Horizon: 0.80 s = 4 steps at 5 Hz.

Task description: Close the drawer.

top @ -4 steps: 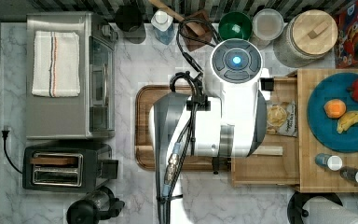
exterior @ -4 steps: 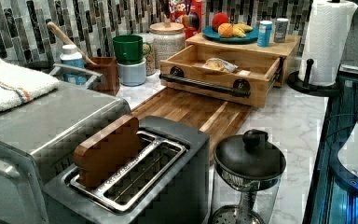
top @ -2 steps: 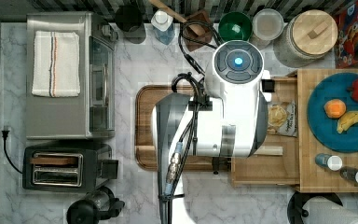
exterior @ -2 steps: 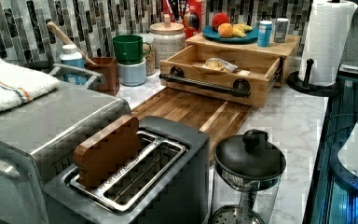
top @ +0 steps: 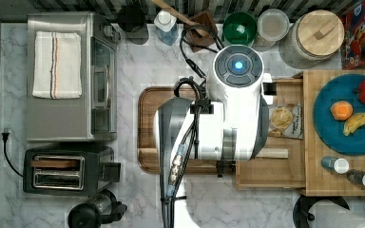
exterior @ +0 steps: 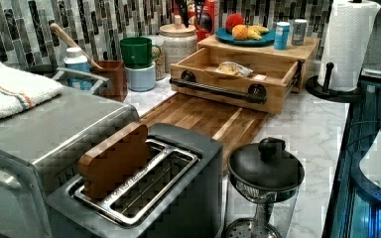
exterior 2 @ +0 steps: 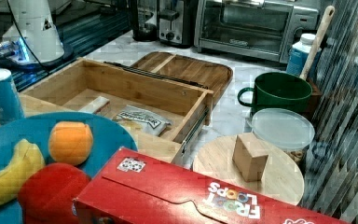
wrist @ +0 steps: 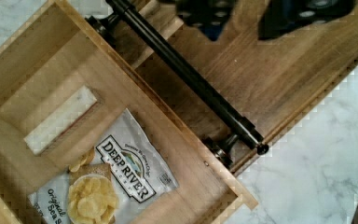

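Note:
The drawer [top: 266,173] of pale wood stands pulled out from under the butcher-block top [top: 313,180], over the edge of the brown board [top: 147,128]. Its black bar handle [wrist: 191,79] runs along the front [exterior: 223,96]. Inside lie a chip bag [wrist: 116,182] and a white strip [wrist: 60,119]. My arm [top: 237,109] hangs over the drawer's front. In the wrist view my gripper [wrist: 251,11] is open above the brown board [wrist: 279,74], just outside the handle and touching nothing.
A blue plate [top: 342,137] with fruit and two shakers sits on the butcher-block top. Green mug [top: 240,28], jar [top: 318,35] and cereal box [top: 361,28] line the back. Toaster oven [top: 62,78], toaster [top: 62,168], coffee press [top: 92,213] and paper towel [top: 332,216] surround the marble counter.
My arm has shifted slightly toward the top view's bottom. The drawer has stayed where it was.

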{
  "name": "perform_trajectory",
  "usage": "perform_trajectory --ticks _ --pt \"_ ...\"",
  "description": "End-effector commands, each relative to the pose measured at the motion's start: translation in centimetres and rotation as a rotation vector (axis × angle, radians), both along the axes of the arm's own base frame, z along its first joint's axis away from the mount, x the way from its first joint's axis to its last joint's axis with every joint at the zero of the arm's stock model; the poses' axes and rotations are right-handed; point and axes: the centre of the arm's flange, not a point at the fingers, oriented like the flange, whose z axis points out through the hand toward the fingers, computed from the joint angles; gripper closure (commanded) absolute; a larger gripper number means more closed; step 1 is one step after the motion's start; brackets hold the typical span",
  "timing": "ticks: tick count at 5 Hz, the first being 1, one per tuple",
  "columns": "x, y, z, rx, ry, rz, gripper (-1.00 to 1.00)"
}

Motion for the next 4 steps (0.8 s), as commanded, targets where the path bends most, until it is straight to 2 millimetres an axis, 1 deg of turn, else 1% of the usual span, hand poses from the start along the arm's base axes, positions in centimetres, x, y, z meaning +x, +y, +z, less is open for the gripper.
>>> perform_trajectory --ticks 1,2,3,4 --pt "-1.1 8.3 -4.3 0.095 -0.026 0.463 -1.0" --pt "-2.1 10.4 -7.1 0.108 -0.048 0.538 -1.0" --pt "-2.5 11.9 -9.1 0.125 -0.024 0.581 1.0" --pt "-3.3 11.1 -11.4 0.131 -0.029 0.667 1.0"
